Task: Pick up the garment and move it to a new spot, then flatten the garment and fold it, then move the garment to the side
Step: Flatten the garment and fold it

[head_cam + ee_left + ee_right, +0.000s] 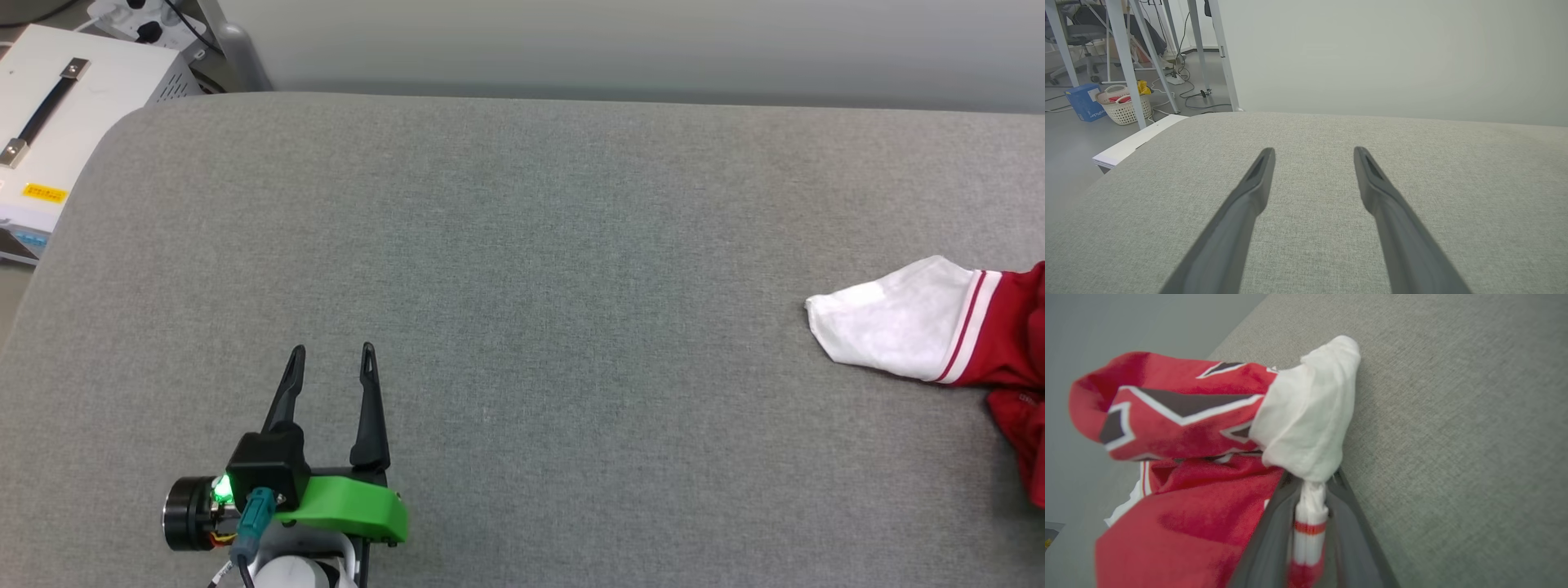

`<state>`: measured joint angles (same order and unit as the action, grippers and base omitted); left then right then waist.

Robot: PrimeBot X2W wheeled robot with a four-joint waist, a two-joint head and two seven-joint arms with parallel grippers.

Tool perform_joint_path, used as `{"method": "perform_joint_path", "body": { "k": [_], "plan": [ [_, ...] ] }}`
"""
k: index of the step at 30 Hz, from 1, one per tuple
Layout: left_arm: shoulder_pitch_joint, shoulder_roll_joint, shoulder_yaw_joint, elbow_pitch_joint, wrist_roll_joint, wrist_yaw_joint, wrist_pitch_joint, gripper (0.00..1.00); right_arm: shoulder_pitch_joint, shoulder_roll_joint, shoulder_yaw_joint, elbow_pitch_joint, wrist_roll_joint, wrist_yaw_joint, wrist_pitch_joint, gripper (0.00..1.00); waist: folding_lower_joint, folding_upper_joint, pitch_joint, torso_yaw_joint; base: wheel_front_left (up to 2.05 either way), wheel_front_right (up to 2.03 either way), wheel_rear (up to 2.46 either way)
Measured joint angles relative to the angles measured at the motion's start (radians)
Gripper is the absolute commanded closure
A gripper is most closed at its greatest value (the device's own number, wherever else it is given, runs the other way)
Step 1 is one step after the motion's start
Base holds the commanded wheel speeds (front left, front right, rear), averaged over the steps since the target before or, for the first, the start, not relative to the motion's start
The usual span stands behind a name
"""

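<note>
Jersey [1188, 416] bunches at the right of the grey fabric surface [522, 245], its striped sleeve trim [1309, 528] clamped between the right gripper's [1311, 486] fingers. The left gripper [333, 351] hovers well apart, fingers spread and empty. Risk: so thin a pinch may slip, dropping the shirt mid-carry.

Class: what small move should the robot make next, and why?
Probably carry the garment toward the bare middle of the grey surface: the right claw pinches its striped sleeve trim, and it lies bunched at the far right.
</note>
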<state>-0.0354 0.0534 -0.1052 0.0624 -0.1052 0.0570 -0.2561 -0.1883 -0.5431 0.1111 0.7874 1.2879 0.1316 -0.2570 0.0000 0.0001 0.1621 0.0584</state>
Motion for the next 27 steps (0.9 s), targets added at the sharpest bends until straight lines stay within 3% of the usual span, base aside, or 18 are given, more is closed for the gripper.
{"method": "perform_joint_path", "body": {
  "k": [1,7,10,14,17,20,24,27],
  "plan": [
    [0.001,0.0,0.001,0.0,0.0,0.0,0.0,0.0,0.0,0.001,-0.021,-0.001,-0.039,0.0,0.0,0.0,0.0,0.0,-0.004,0.0,0.0,0.0,0.0],
    [0.021,0.0,0.005,0.0,0.0,0.0,0.0,0.0,0.021,-0.009,-0.244,-0.13,-0.355,0.0,0.0,0.0,0.0,0.0,-0.029,0.003,0.0,0.0,0.0],
    [0.029,0.0,0.009,-0.007,0.003,0.0,0.0,0.0,0.061,0.027,-0.381,-0.284,-0.545,0.0,0.0,0.0,-0.0001,0.0,-0.039,0.002,0.0,0.0,0.0],
    [0.034,0.0,0.011,-0.015,0.009,-0.001,0.0,0.0,0.077,0.077,-0.458,-0.53,-0.748,0.0,0.0,0.0,0.0,0.0,-0.046,-0.002,0.0,0.0,0.0],
    [0.034,0.0,0.012,-0.019,0.009,-0.002,0.0,0.0,0.065,0.084,-0.444,-0.701,-0.845,0.0,0.046,0.0,0.0,0.0,-0.046,-0.005,0.0,0.0,0.0],
    [0.034,0.0,0.011,-0.022,0.011,-0.006,0.0,0.0,0.007,0.052,-0.375,-0.851,-0.9,0.0,0.147,0.0,0.0,0.0,-0.043,-0.005,0.0,0.0,0.0],
    [0.033,0.0,0.007,-0.026,0.011,-0.009,0.0,0.0,-0.078,-0.019,-0.239,-0.938,-0.897,0.0,0.299,0.0,0.0,0.0,-0.034,-0.001,0.0,0.0,0.0],
    [0.032,0.0,0.002,-0.03,0.011,-0.009,0.0,0.0,-0.139,-0.094,-0.089,-0.946,-0.849,0.0,0.48,0.0,0.0,-0.0001,-0.024,0.006,0.0,0.0,0.0]
  ]
}}
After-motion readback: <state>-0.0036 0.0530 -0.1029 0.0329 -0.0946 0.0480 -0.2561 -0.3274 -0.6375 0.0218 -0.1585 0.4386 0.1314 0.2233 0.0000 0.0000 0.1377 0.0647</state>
